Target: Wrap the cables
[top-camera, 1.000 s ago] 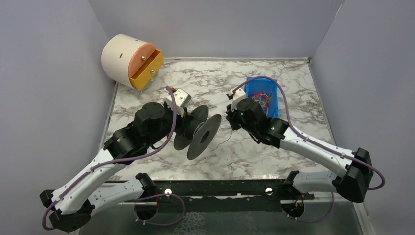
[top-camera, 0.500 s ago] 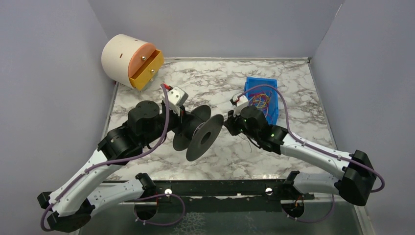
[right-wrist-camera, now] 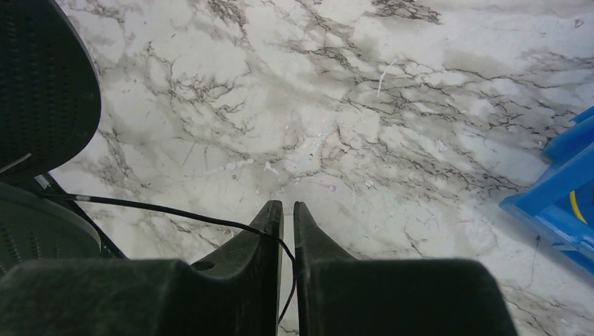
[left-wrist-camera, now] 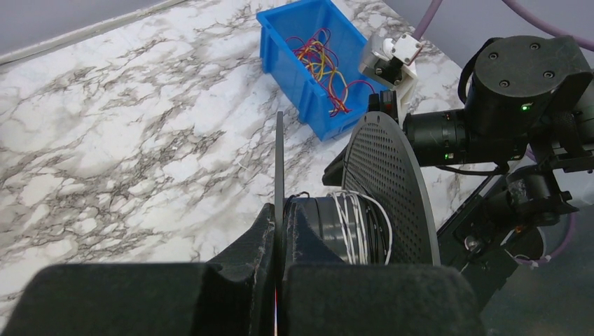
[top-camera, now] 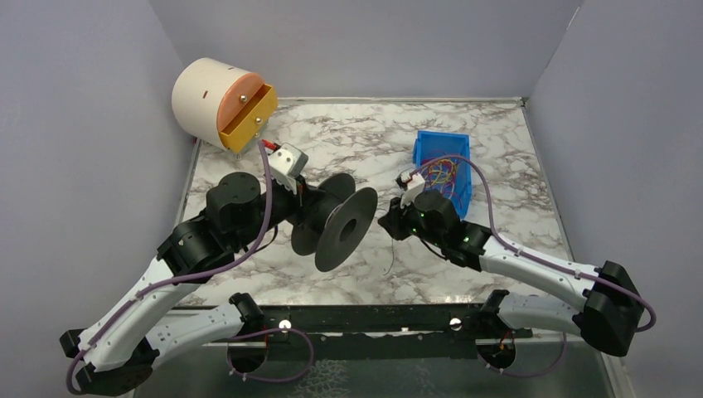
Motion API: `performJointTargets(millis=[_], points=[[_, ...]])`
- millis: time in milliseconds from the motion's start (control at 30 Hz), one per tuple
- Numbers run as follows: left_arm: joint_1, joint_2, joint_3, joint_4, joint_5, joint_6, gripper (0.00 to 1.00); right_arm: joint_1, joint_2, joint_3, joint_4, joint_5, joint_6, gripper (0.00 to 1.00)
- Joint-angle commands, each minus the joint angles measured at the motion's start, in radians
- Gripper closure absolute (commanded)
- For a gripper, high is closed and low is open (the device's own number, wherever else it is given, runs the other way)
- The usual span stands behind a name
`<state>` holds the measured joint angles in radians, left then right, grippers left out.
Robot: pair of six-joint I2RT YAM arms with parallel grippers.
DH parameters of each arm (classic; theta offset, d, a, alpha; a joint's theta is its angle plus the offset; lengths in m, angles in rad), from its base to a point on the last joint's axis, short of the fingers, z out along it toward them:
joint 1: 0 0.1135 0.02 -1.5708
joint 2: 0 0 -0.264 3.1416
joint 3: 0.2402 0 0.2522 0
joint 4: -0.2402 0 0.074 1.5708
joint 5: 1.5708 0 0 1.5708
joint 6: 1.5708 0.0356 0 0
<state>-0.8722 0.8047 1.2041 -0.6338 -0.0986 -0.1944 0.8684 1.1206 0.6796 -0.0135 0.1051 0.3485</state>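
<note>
A black spool (top-camera: 336, 222) with two perforated discs is held off the table in the middle. My left gripper (left-wrist-camera: 280, 213) is shut on the thin edge of its near disc (left-wrist-camera: 279, 161). White and black cable turns (left-wrist-camera: 361, 224) sit on the hub. My right gripper (right-wrist-camera: 288, 206) is shut on a thin black cable (right-wrist-camera: 175, 212) that runs left to the spool (right-wrist-camera: 42, 91). In the top view the right gripper (top-camera: 390, 224) is just right of the spool, and the cable's loose end (top-camera: 390, 264) hangs below it.
A blue bin (top-camera: 443, 170) with coloured wires stands at the back right, close behind my right wrist. A cream and orange drum with a yellow drawer (top-camera: 222, 104) stands at the back left corner. Grey walls enclose the marble table (top-camera: 348, 133).
My right gripper has moved down and toward the near edge with the black cable, away from the blue bin. My left arm has lifted the spool slightly.
</note>
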Motion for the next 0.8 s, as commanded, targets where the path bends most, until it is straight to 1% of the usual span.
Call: performJointTargets(millis=[0,200,600,767], points=[[0.0,-0.03,0.058,0.076,-0.047,-0.038,1.0,-0.008,-0.018,-0.03,0.045,-0.048,0.036,0.84],[-0.001,-0.043,0.061,0.094,-0.062,-0.057,1.0,-0.008,-0.025,-0.061,0.058,-0.071,0.061,0.81],[0.0,-0.065,0.057,0.114,-0.133,-0.087,1.0,-0.008,-0.053,-0.104,0.076,-0.092,0.096,0.81],[0.001,-0.065,0.048,0.113,-0.164,-0.091,1.0,-0.008,-0.09,-0.118,0.067,-0.117,0.107,0.76]])
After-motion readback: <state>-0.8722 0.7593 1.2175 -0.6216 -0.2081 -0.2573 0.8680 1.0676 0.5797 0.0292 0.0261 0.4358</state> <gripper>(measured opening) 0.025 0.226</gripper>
